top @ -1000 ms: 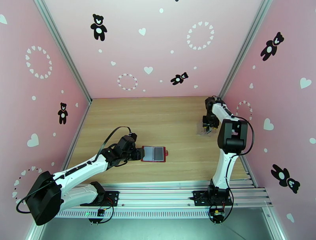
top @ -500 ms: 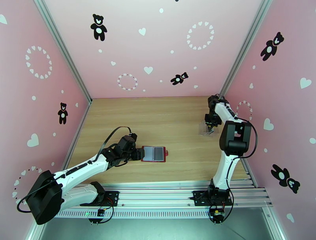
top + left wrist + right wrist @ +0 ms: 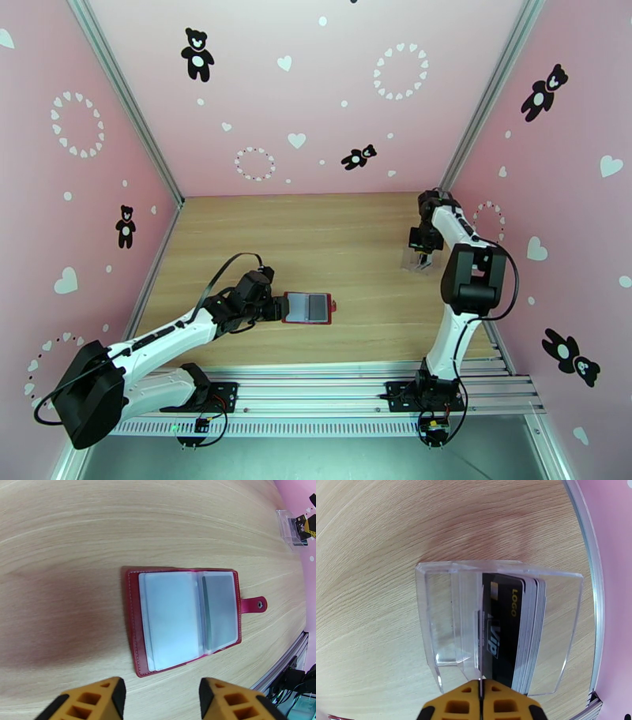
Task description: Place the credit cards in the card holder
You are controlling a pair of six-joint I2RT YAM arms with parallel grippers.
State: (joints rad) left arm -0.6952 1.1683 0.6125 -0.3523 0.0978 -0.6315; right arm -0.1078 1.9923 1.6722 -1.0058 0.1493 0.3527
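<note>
The red card holder (image 3: 308,307) lies open and flat on the table, its pale grey sleeves up and its snap tab (image 3: 254,604) to the right. My left gripper (image 3: 273,306) hovers at its left edge, open, with nothing between its yellow fingers (image 3: 98,701). Several dark credit cards (image 3: 505,626) stand upright in a clear plastic case (image 3: 442,622) at the far right. From above that case, my right gripper (image 3: 480,695) has shut on a thin pale edge at the front of the card stack.
The clear case (image 3: 418,262) stands close to the right pink wall (image 3: 545,197) and the metal frame post. Bare wooden table (image 3: 316,237) stretches between the two arms. A metal rail (image 3: 332,379) runs along the near edge.
The right gripper has closed over the card stack and shifted slightly to the right above the clear case. The left arm and the card holder have not moved.
</note>
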